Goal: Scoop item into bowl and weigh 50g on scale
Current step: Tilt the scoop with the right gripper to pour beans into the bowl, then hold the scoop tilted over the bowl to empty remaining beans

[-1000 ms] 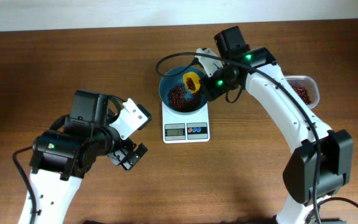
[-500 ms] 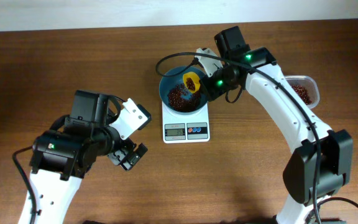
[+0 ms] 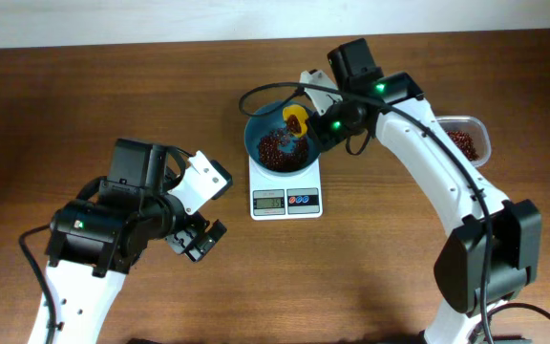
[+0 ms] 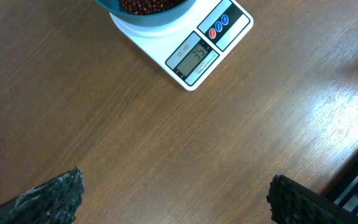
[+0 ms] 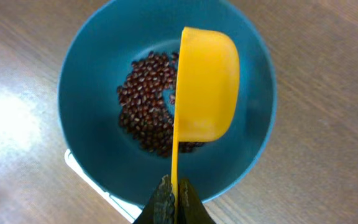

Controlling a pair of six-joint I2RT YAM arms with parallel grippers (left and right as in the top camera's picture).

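In round bowl (image 5: 86, 93), glossy beans (image 5: 143, 106) (oval)

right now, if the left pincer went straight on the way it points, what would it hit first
Probably the bare table, short of the scale; depth is hard to judge.

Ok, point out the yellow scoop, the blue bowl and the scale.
yellow scoop (image 5: 207, 84), right wrist view, back of its cup.
blue bowl (image 5: 89, 68), right wrist view, bare inner wall.
scale (image 4: 194, 56), left wrist view, grey display.

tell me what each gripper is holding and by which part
The right gripper pinches the yellow scoop by the end of its thin handle, cup tipped over the bowl. The left gripper is open, holding nothing.
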